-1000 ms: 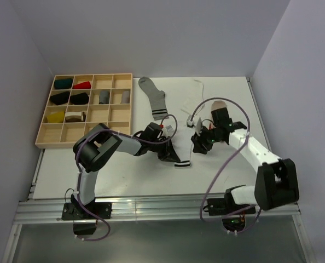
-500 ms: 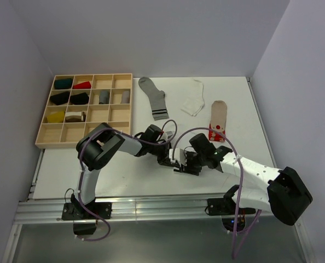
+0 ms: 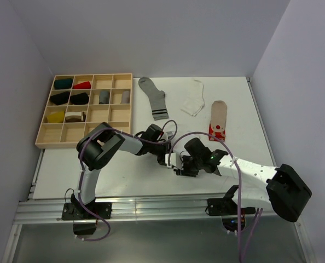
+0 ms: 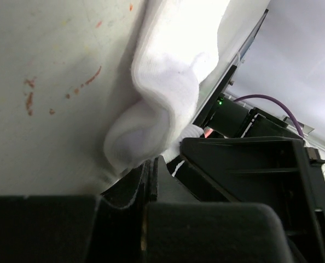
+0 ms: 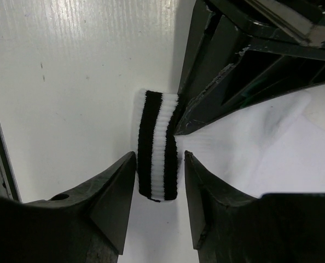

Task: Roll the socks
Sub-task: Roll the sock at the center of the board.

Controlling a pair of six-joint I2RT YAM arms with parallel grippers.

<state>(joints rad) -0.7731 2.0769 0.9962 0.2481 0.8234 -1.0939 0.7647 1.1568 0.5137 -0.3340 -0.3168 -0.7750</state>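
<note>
The long white sock [image 4: 161, 104] lies bunched on the table, and my left gripper [image 4: 154, 160] is shut on its folded fabric. Its black-striped cuff [image 5: 158, 139] lies flat between the fingers of my right gripper [image 5: 160, 155], which is open and straddles it without pinching. In the top view the left gripper [image 3: 165, 155] and right gripper [image 3: 180, 166] meet tip to tip at the table's front centre, hiding most of this sock. The beige sock [image 3: 218, 116] with a red-and-white end lies flat at the back right.
A grey sock [image 3: 154, 98] with black stripes and a short white sock [image 3: 193, 97] lie flat at the back. The wooden compartment tray [image 3: 42, 118] at the left holds several rolled socks. Purple cables loop over both arms.
The right arm has moved slightly from near the middle of the table, down to the front centre. Its fingers now straddle the striped cuff. The left gripper has stayed shut on the white sock.
</note>
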